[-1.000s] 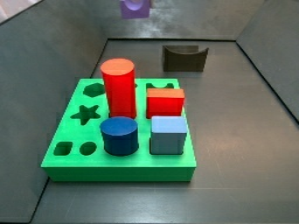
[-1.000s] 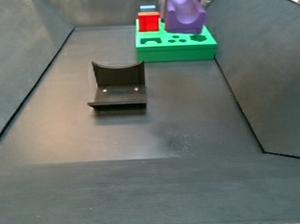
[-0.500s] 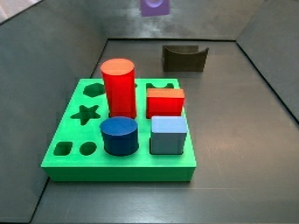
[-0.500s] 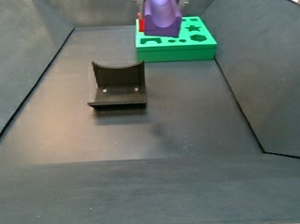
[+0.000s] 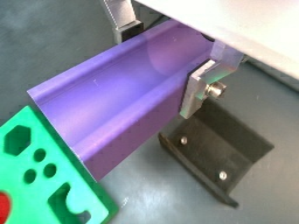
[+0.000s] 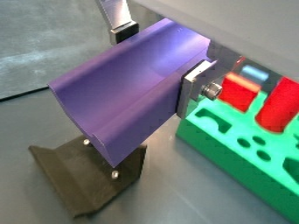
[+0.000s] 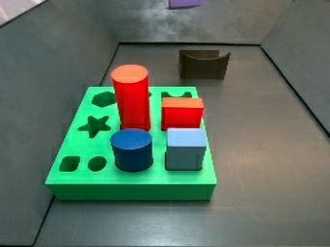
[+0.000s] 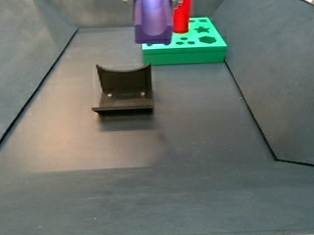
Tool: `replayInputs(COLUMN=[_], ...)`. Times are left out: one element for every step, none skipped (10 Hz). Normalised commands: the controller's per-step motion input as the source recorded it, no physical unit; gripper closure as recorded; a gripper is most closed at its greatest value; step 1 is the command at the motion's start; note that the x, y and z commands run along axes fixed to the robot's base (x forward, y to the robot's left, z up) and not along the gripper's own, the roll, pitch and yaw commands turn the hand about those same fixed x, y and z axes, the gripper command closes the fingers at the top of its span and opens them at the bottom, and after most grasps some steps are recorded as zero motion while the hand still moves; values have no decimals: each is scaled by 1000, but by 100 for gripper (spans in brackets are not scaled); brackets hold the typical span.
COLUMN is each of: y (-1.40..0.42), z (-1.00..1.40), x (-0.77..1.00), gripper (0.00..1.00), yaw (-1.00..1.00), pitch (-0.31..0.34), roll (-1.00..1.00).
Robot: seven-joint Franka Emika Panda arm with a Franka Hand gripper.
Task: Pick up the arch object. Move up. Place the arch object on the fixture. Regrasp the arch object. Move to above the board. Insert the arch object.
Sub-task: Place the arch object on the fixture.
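Note:
My gripper (image 5: pixel 162 54) is shut on the arch object (image 5: pixel 117 96), a long purple grooved prism clamped between two silver fingers (image 6: pixel 197 87). In a side view the arch object (image 8: pixel 152 17) hangs upright in the air, just beside the board (image 8: pixel 185 47) and beyond the fixture (image 8: pixel 122 90). In a side view only its lower tip (image 7: pixel 186 3) shows at the upper edge, above the fixture (image 7: pixel 204 64). Under the piece, both wrist views show the dark fixture (image 5: pixel 216 153) and a corner of the green board (image 5: pixel 47 175).
The board (image 7: pixel 77 178) carries a red cylinder (image 7: pixel 130 95), a red cube (image 7: pixel 182 112), a dark blue cylinder (image 7: pixel 130 150) and a light blue cube (image 7: pixel 186 150). Sloped grey walls (image 8: pixel 27 86) enclose the floor on all sides.
The gripper has carried the arch object sideways, off the board and toward the fixture's side, still high in the air. Nothing on the board or floor has moved.

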Motion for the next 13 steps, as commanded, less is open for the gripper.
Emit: replayInputs(y=[86, 70, 59, 52, 52, 50, 50, 37, 32, 38, 134, 143, 142], z=[-9, -15, -20, -17, -16, -20, -22, -12, -7, -10, -1000, -1000, -1000], x=[1000, 910, 825, 718, 642, 563, 488, 410, 321, 194, 145, 127, 142], gripper=[100, 100, 100, 100, 100, 100, 100, 100, 100, 100, 100, 100, 100], yaw=[-81, -103, -123, -141, -138, -133, -126, -114, -104, -90, -111, -129, -154], pitch=[115, 118, 122, 109, 87, 69, 55, 44, 32, 29, 185, 171, 165], roll=[-1000, -1000, -1000, -902, -737, -570, -400, -262, -194, -159, -1000, -1000, -889])
